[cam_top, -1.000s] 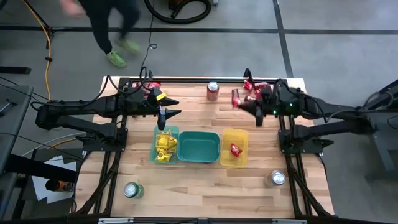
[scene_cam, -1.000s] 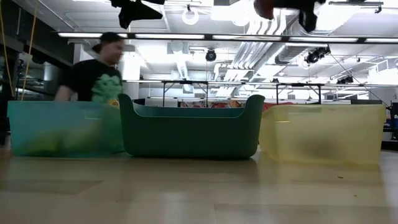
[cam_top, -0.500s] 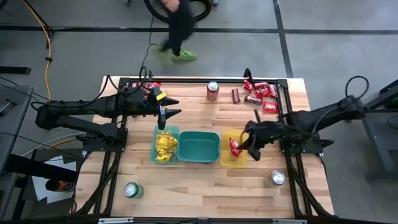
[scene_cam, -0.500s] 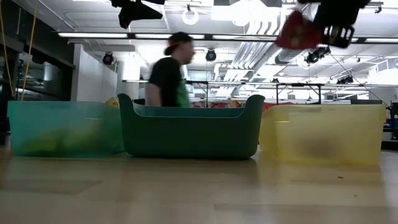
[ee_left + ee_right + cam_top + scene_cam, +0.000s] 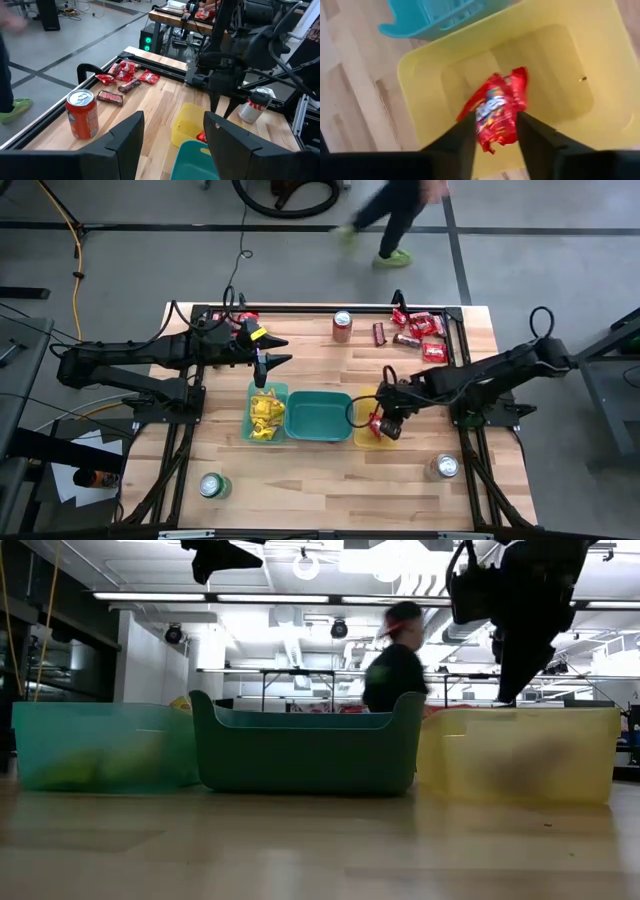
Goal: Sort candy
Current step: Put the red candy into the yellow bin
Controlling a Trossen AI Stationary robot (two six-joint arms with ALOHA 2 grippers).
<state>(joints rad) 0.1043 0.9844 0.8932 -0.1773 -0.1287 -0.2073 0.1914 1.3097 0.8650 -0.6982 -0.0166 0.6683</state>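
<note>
My right gripper (image 5: 383,423) points down over the yellow bin (image 5: 365,402), open, its fingers on either side of a red candy packet (image 5: 497,107) seen against the bin's floor. My left gripper (image 5: 268,361) hangs open and empty above the table, beyond the light teal bin (image 5: 282,390), which holds yellow packets (image 5: 265,415). Loose red packets and dark brown bars (image 5: 418,330) lie at the far right; a few more red packets (image 5: 246,317) lie at the far left. In the left wrist view the right gripper (image 5: 223,107) stands over the yellow bin (image 5: 186,125). My right gripper has one finger (image 5: 470,130) on each side of the red packet's lower end (image 5: 490,135), coming from above. I cannot tell whether the fingers touch the packet or whether it lies loose in the bin.
A dark teal bin (image 5: 319,430) stands between the other two. A red can (image 5: 342,325) stands at the far edge, a green can (image 5: 211,485) near left, a silver can (image 5: 445,467) near right. A person walks past beyond the table (image 5: 395,215).
My right gripper has come from the far-right candy pile toward the near edge and the yellow bin, sinking and tipping from nearly level to pointing down, carrying a red packet. In the low view the packet no longer shows at the raised gripper.
</note>
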